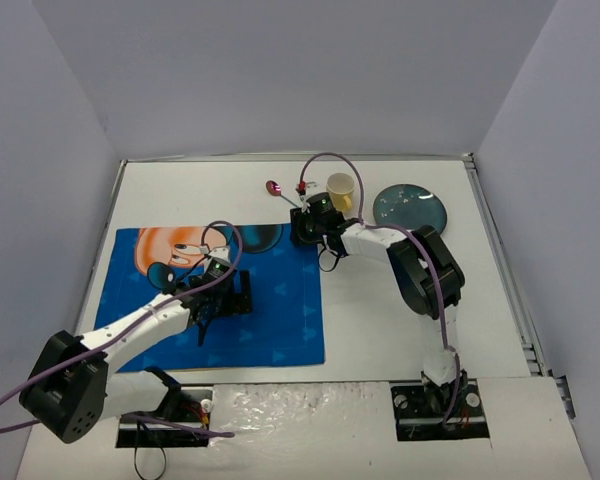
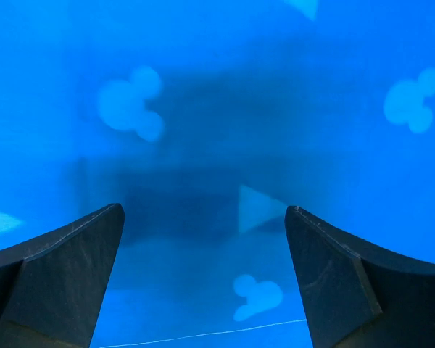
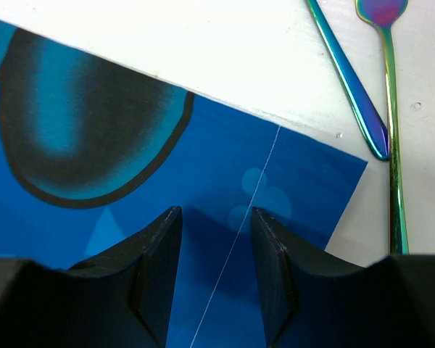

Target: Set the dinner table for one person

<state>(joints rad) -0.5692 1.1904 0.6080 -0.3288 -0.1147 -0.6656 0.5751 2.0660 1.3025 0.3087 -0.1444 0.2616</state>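
Note:
The white dinner table [image 1: 400, 330] carries a blue cartoon-printed placemat [image 1: 280, 320] on its left half. My left gripper [image 1: 218, 300] is open and empty, low over the middle of the placemat [image 2: 217, 94]. My right gripper [image 1: 306, 228] is open and empty over the placemat's far right corner [image 3: 290, 181]. Two iridescent utensils lie on the table just past that corner: a handle [image 3: 348, 80] and a long thin utensil [image 3: 393, 130]. A yellow cup [image 1: 341, 190] and a blue-green plate [image 1: 410, 208] stand at the far right. A pink-headed utensil [image 1: 277, 190] lies left of the cup.
White walls enclose the table on three sides. The table's metal rim [image 1: 500, 260] runs along the right. Purple cables loop above both arms. The arm bases [image 1: 440, 400] sit at the near edge.

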